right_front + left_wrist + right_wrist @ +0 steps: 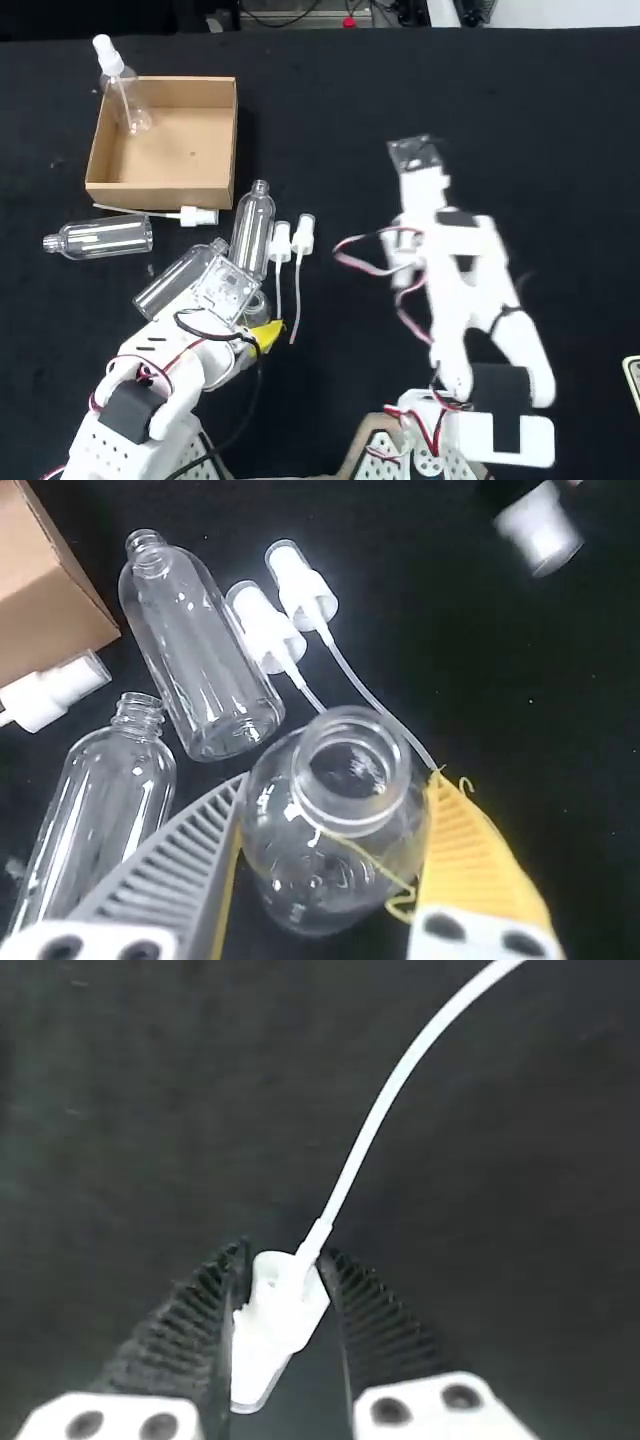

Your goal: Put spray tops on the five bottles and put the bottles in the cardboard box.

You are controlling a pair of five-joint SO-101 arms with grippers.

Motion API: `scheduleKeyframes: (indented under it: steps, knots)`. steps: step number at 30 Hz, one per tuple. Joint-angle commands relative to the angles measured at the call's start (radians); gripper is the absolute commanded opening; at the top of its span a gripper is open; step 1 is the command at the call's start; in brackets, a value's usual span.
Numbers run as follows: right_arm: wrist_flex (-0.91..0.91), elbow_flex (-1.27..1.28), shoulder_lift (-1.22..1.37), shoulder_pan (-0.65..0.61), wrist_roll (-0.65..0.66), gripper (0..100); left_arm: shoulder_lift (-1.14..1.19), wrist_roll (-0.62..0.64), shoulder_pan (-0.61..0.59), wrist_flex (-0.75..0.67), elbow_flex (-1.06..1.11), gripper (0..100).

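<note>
My left gripper (335, 778) is shut on a clear open-necked bottle (335, 825), its mouth facing the camera, between the grey finger (170, 870) and the yellow finger (470, 860). In the high view this gripper (252, 318) sits near the table's front left. Two more topless bottles (252, 225) (180, 280) lie beside it, and another (100, 238) lies to the left. Two spray tops (281, 240) (303, 235) lie side by side; a third (185, 215) lies by the cardboard box (100, 165). A topped bottle (120, 85) leans in the box. My right gripper (285, 1260) is shut on a white spray top (275, 1320), whose tube (400, 1090) trails away.
The right arm (460, 290) stands over the black table's right half, its gripper (415, 155) held mid-table. A pale object (632, 375) sits at the right edge. Dark cloth stretches between the two arms and behind the right gripper.
</note>
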Motion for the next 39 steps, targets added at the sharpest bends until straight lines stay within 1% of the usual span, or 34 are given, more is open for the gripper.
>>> scheduleKeyframes:
  steps: [1,4,9,13,16,18,19,20,21,22,24,26,27,29,30,32,33,37,39]
  knots:
    - [0.103,-0.124,-0.039,0.055,0.224,1.6,-0.006,0.011,-0.012,0.003,-0.019,22]
    - [0.255,-0.220,0.010,0.014,0.104,2.7,-0.006,0.011,-0.012,0.003,-0.019,22]
    - [0.419,-0.363,0.128,-0.077,-0.149,19.0,-0.006,0.011,-0.012,0.003,-0.019,22]
    - [0.454,-0.460,0.180,-0.091,-0.334,18.2,-0.006,0.011,-0.012,0.005,-0.019,22]
    - [0.512,-0.553,0.176,-0.064,-0.411,18.1,-0.006,0.011,-0.012,0.005,-0.019,22]
    - [0.594,-0.631,0.177,-0.058,-0.408,18.1,-0.006,0.011,-0.012,0.005,-0.019,22]
    - [0.643,-0.665,0.180,-0.057,-0.384,18.1,-0.006,0.011,-0.012,0.005,-0.019,22]
    - [0.692,-0.693,0.180,-0.057,-0.336,18.1,-0.006,0.011,-0.012,0.005,-0.019,22]
    - [0.729,-0.711,0.180,-0.063,-0.244,17.8,-0.006,0.011,-0.012,0.005,-0.019,22]
    - [0.755,-0.722,0.180,-0.063,-0.092,17.8,-0.006,0.011,-0.012,0.005,-0.019,22]
    - [0.756,-0.728,0.174,-0.048,0.282,17.7,-0.006,0.011,-0.012,0.005,-0.019,22]
    - [0.756,-0.728,0.179,0.011,0.684,17.7,-0.006,0.011,-0.012,0.005,-0.019,22]
    - [0.756,-0.723,0.182,0.029,0.853,17.8,-0.006,0.011,-0.012,0.005,-0.019,22]
    - [0.756,-0.690,0.186,0.048,1.140,17.8,-0.006,0.011,-0.012,0.005,-0.019,22]
    - [0.756,-0.670,0.193,0.048,1.254,17.8,-0.006,0.011,-0.012,0.005,-0.019,22]
    - [0.746,-0.628,0.208,0.049,1.416,17.8,-0.006,0.011,-0.012,0.003,-0.019,22]
    - [0.726,-0.613,0.219,0.048,1.458,17.8,-0.006,0.011,-0.012,0.003,-0.019,22]
    - [0.634,-0.578,0.260,0.046,1.471,17.9,-0.006,0.011,-0.012,0.003,-0.019,22]
    - [0.614,-0.555,0.275,0.049,1.513,17.9,-0.006,0.011,-0.012,0.003,-0.019,22]
